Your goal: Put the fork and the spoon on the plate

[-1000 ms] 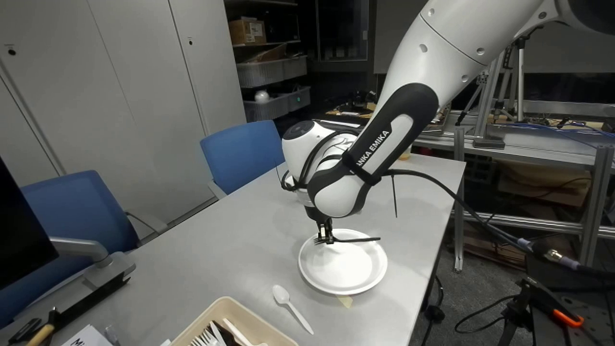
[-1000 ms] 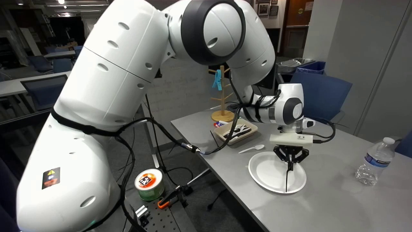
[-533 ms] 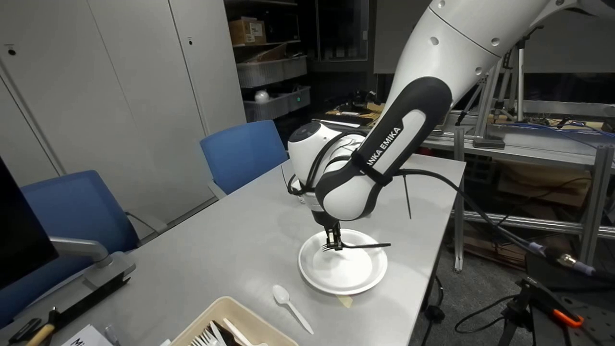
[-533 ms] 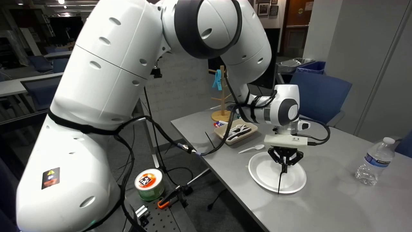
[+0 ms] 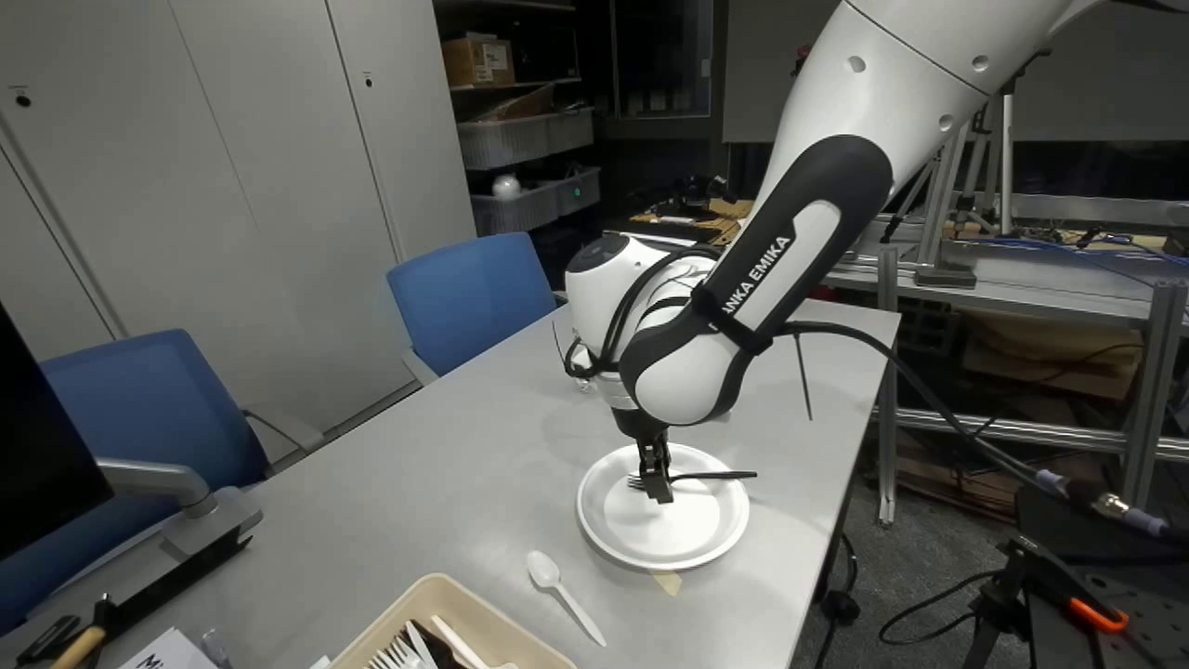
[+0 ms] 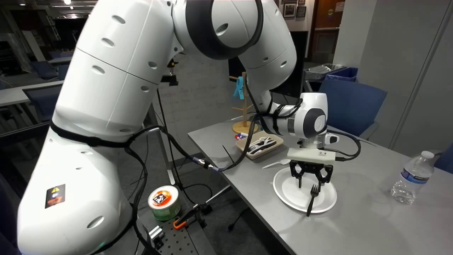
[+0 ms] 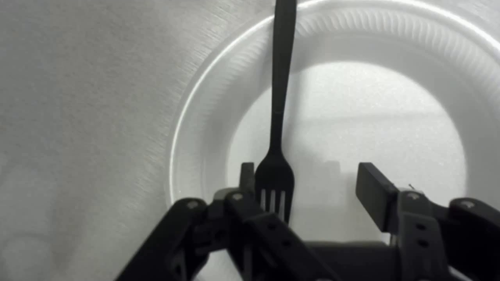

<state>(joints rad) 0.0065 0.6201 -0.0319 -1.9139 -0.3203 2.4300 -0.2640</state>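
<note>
The black fork (image 7: 280, 78) lies across the white plate (image 7: 351, 89), its handle reaching over the rim; both exterior views show it there. My gripper (image 7: 307, 173) stands open low over the plate, its fingers well apart. In the wrist view the fork's head sits between them, close beside the left finger (image 7: 247, 173), and the tips of its tines are hidden. Whether that finger touches it I cannot tell. A white spoon (image 5: 567, 599) rests on the table beside the plate, also visible in an exterior view (image 6: 277, 163), outside the wrist view.
Near the spoon stands a beige tray (image 6: 263, 153) holding several utensils. A wooden rack (image 6: 245, 106) with a blue clip and some markers (image 6: 241, 136) is behind it. On the plate's far side from the tray is a water bottle (image 6: 412, 179). Blue chairs (image 5: 474, 311) line the table.
The gripper, earlier shut on the fork above the plate, has shifted slightly across it and then opened. The fork has been let go and now lies with its tines showing.
</note>
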